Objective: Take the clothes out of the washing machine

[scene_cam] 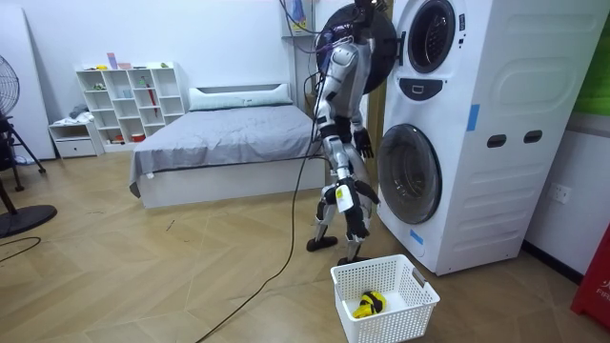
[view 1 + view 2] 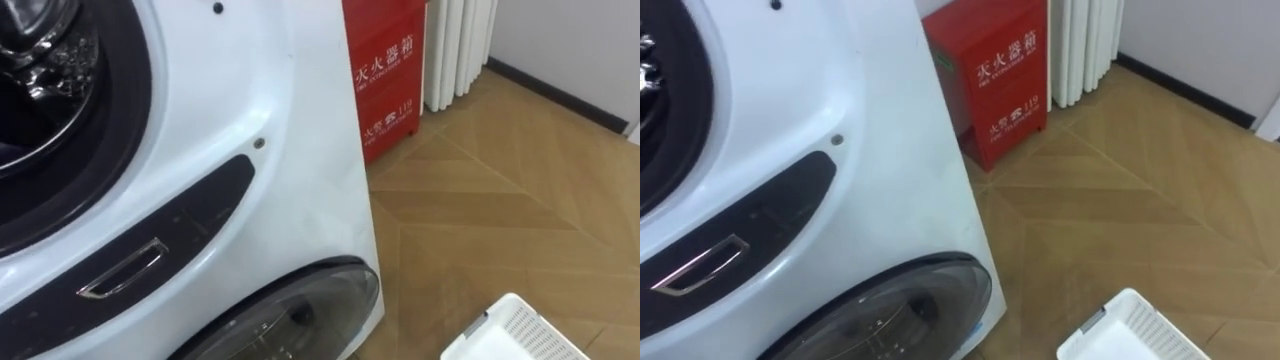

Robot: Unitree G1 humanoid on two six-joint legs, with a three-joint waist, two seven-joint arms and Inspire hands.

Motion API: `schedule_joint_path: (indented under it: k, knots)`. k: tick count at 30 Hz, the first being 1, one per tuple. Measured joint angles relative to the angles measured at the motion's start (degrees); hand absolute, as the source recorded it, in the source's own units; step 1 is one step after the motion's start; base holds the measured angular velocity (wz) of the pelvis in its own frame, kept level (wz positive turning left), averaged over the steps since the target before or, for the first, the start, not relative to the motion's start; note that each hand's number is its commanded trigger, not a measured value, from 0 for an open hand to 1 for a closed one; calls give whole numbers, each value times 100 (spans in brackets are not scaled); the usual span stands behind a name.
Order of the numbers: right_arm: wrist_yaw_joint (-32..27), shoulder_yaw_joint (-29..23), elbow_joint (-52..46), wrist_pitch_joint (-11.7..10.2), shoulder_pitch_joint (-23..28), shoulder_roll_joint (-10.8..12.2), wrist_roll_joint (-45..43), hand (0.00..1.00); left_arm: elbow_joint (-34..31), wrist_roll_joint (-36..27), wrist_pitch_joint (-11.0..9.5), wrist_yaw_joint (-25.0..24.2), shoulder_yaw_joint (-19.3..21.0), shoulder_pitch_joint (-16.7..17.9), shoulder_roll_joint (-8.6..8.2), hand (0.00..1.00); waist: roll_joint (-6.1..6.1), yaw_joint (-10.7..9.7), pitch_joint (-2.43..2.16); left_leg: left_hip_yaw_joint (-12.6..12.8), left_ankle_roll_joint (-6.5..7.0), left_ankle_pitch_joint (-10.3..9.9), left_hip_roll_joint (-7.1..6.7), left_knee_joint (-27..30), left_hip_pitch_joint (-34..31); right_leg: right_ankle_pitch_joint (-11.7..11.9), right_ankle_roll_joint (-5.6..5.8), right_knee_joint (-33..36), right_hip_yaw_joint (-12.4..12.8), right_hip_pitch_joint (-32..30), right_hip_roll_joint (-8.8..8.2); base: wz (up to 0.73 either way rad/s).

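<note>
Fingers of the right hand (image 1: pixel 365 143) are too small in the room view to tell whether they are spread or curled. The dark hand hangs at hip height, just left of the lower washer (image 1: pixel 412 171), and I cannot tell whether it touches the machine.

The robot stands upright on the wood floor (image 2: pixel 500 200), close against the front of two stacked machines. The upper washer (image 2: pixel 300 120) has its dark round door (image 1: pixel 357 43) swung open to the left, behind the robot's head and shoulder in the room view.

From the head, the drum (image 2: pixel 40 60) sits at the far left, shiny metal inside a dark ring. I cannot tell whether any clothes lie in it. Below the opening a dark panel carries a chrome handle (image 2: pixel 122 272). Under that curves the top of the lower washer's glass door.

A white basket (image 1: pixel 400 319) stands on the floor near the robot's feet, just in front of the lower washer. A yellow and black cloth (image 1: pixel 370 304) lies in its bottom.

Right of the washers stands a red cabinet (image 2: pixel 385 70), and beside it, farther right, a white ribbed panel (image 2: pixel 460 45) stands against the wall.

Far to the left in the room are a bed (image 1: pixel 229 133) with grey covers, a white shelf (image 1: pixel 133 100) and a fan (image 1: pixel 10 86).
</note>
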Motion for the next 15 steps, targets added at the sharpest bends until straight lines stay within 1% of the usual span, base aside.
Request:
schedule_joint_path:
  k: [1,2,3,4,6,7,8,9,11,12,13,14,15]
  knots:
    - [40,24,167,8,-22,10,5,0,-2,-3,0,3,0,6,-6,0,-23,9,-5,-36,0,0,16,-5,59,-1,-1,-36,-94,82,-8,20]
    - [99,46,318,22,-2,20,28,0,-2,-2,-1,3,0,21,-22,0,-44,46,-11,-79,-1,1,42,-11,119,4,3,-103,-132,190,-8,18]
    - [123,66,372,25,-3,28,32,0,-4,-1,-1,5,0,24,-26,0,-70,76,-1,-112,-1,1,45,-36,157,11,-4,-103,-136,233,-6,17]
    - [193,112,517,28,-26,31,32,0,-13,5,-1,9,1,44,-41,0,-100,109,-7,-168,-2,1,57,-55,216,12,-7,-108,-152,315,-9,17]
    - [271,177,759,28,-25,33,38,0,-20,6,-9,11,1,113,-88,0,-105,149,-4,-224,-5,-2,124,-85,330,41,-30,-225,-252,488,-19,17]
    - [316,284,927,25,-29,53,50,0,-1,5,-17,17,1,173,-107,0,-107,162,-3,-295,-16,-4,163,-109,416,75,-61,-336,-372,631,-31,30]
    - [370,388,1123,26,-11,104,54,0,59,10,-19,43,1,189,-124,0,-145,160,-6,-398,-39,10,160,-153,517,86,-81,-421,-481,792,-48,35]
    - [395,429,1210,35,-24,146,61,0,93,10,-23,75,0,188,-131,0,-177,163,-7,-458,-47,17,164,-169,552,85,-84,-444,-523,850,-56,45]
    - [467,475,1444,87,-8,394,134,0,169,4,-27,155,8,199,-163,0,-292,284,-16,-598,-54,25,199,-195,627,83,-92,-549,-637,1004,-60,34]
    - [517,479,1575,107,2,503,138,0,158,1,-27,161,8,200,-190,0,-340,309,-3,-667,-55,25,225,-190,684,88,-96,-637,-710,1116,-68,28]
    - [552,499,1657,144,-7,540,137,0,158,5,-27,163,12,199,-209,0,-365,326,-10,-711,-56,26,239,-190,702,87,-96,-679,-749,1164,-73,35]
    - [599,559,1758,216,-27,619,137,0,158,5,-27,180,18,196,-235,0,-435,368,-15,-790,-55,27,243,-189,712,83,-93,-712,-824,1215,-101,30]
    - [621,666,1846,273,-55,675,138,0,168,7,-23,255,21,117,-237,0,-513,453,4,-839,-52,29,248,-182,720,83,-93,-764,-904,1261,-133,29]
